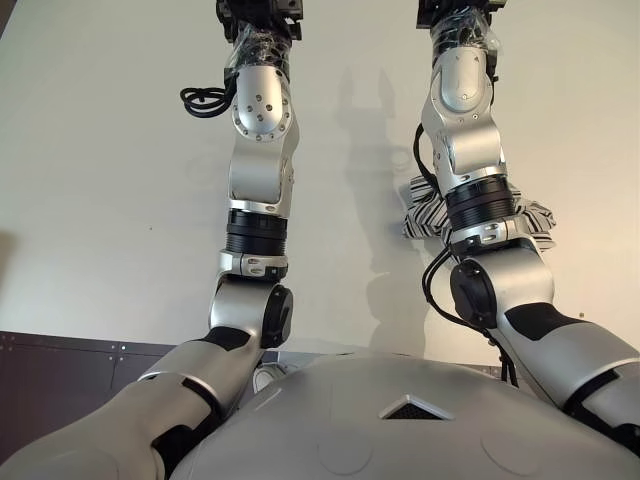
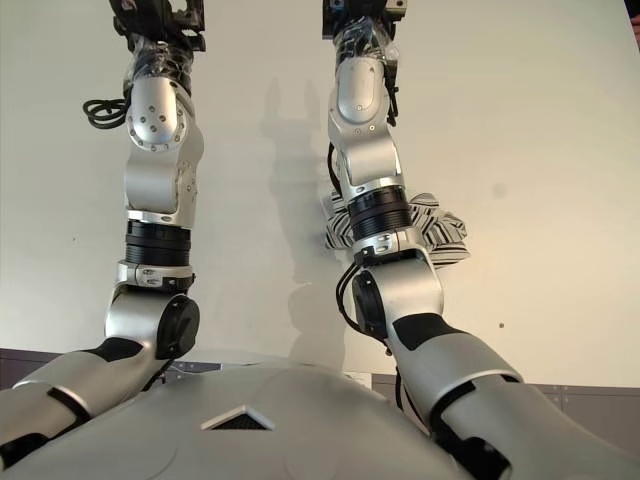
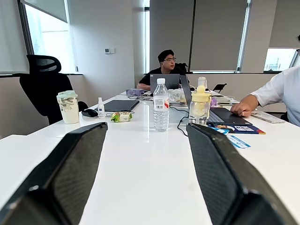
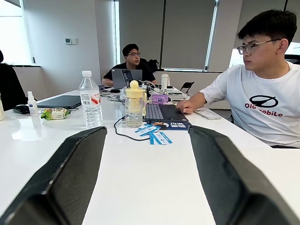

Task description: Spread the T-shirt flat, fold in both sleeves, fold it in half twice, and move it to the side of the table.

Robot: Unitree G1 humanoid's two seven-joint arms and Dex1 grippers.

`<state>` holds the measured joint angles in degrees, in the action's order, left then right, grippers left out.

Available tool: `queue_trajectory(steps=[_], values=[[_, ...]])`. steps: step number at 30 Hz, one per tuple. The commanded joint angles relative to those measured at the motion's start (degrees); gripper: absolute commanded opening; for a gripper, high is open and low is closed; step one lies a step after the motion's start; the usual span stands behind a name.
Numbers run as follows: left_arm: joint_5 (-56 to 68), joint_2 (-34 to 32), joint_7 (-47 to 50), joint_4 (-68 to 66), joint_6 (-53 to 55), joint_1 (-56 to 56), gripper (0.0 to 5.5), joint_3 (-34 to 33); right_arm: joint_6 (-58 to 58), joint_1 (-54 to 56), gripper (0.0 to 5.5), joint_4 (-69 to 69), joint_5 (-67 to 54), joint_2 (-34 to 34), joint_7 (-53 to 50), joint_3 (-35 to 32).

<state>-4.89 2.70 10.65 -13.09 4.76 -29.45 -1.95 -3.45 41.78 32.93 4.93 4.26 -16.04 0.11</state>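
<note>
I have the left gripper [image 3: 146,126] and right gripper [image 4: 147,129] both spread apart above the white table [image 1: 100,180]; the striped T-shirt [image 1: 530,215] lies bunched beneath my right forearm, a water bottle [image 3: 161,105] stands farther along the table, grey blinds [image 3: 218,33] behind

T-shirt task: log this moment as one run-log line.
T-shirt: compact bundle on table beneath right forearm | left jaws: open, empty | right jaws: open, empty

My white table [image 1: 100,150] is carrying the striped T-shirt [image 1: 530,218], a water bottle [image 3: 161,105] and, just beside that, a yellow-lidded bottle [image 3: 199,107].
</note>
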Motion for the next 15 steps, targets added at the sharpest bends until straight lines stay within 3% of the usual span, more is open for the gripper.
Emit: queue_trajectory(steps=[1,15], values=[[0.60,0.66,0.46,1.98,0.93,2.48,3.14,-0.30,1.49,-0.62,3.20,-1.54,0.59,-0.22,1.09,0.57],[2.25,2.57,-2.15,4.84,3.13,3.75,3.14,1.66,3.35,-1.47,3.20,-2.94,-2.14,2.56,3.03,-0.30]])
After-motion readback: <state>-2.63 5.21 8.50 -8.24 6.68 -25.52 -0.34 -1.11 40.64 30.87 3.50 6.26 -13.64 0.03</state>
